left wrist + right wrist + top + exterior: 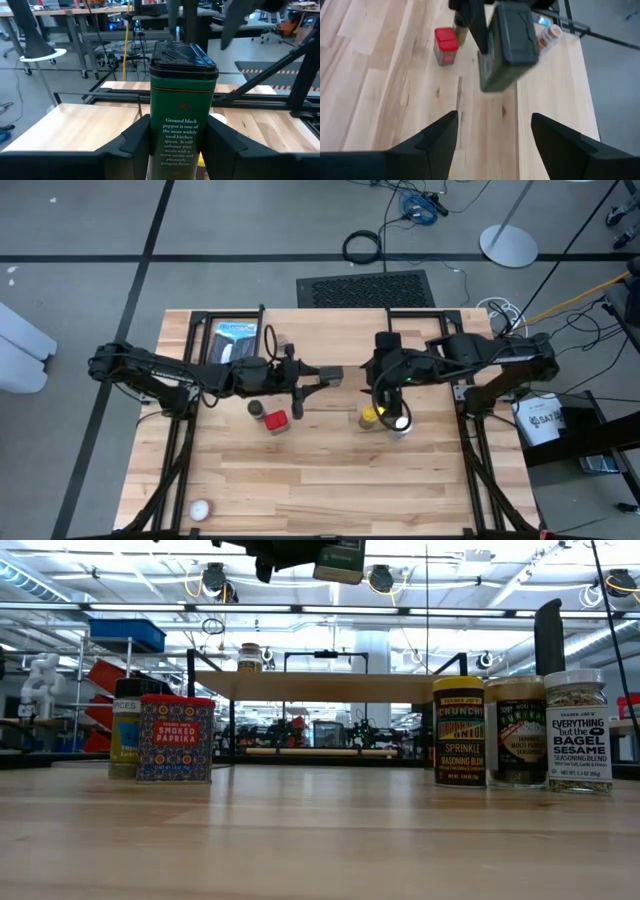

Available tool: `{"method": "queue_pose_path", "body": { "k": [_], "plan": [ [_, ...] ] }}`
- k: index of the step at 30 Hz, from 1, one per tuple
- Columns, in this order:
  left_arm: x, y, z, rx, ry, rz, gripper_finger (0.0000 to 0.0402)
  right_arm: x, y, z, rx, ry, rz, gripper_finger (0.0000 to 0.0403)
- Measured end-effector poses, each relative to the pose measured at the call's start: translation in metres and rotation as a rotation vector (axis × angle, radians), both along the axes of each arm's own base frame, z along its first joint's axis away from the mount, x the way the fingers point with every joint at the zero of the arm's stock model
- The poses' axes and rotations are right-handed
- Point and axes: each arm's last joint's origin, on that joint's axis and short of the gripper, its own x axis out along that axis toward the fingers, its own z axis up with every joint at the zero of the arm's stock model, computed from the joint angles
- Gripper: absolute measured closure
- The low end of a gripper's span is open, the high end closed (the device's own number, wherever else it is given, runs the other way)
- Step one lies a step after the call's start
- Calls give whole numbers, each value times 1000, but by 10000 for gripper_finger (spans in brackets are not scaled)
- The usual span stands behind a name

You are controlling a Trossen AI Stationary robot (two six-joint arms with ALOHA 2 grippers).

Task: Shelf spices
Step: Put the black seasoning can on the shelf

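Note:
My left gripper (pixel 318 374) (pixel 180 145) is shut on the green square tin (pixel 182 100), high above the table by the shelf's near edge; the tin (pixel 338 560) hangs over the plank. The shelf (pixel 330 340) (pixel 330 686) has a small jar (pixel 250 657) standing on its left end. My right gripper (pixel 495 135) (pixel 386 402) is open, slanting down toward the tin, beyond the yellow-lidded jar (pixel 370 415) (pixel 459 730) and white-lidded jar (pixel 578 730). A green-labelled jar (pixel 515 730) stands between them. The red tin (pixel 276 421) (pixel 176 738) and a dark-lidded jar (pixel 257 410) stand on the table. My left gripper pinches the green tin's lower body (pixel 181 150) between its two fingers, one on each opposite side wall. The fingers (pixel 137 140) come in level from the table's left. The tin stands upright, lid (pixel 182 55) on top, lifted clear of the table and the shelf.
A flat blue-and-black package (pixel 237 340) lies at the far left of the table beside the shelf. A small white ball (pixel 199 509) sits near the table's near left corner. The near half of the tabletop (pixel 340 480) is bare wood.

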Motion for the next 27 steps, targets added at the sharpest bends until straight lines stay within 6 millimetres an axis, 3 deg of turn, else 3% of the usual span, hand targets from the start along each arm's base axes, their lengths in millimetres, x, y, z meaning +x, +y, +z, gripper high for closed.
{"method": "queue_pose_path", "body": {
  "k": [9,16,27],
  "plan": [
    [0,5,1,-5,-11,-12,253,-13,-2,10,9,-44,3,163],
    [1,7,8,-56,-87,-83,253,1,-1,5,-2,-125,93,163],
    [2,19,6,-34,-74,-65,253,12,-25,-5,23,-142,72,163]
  ]
}}
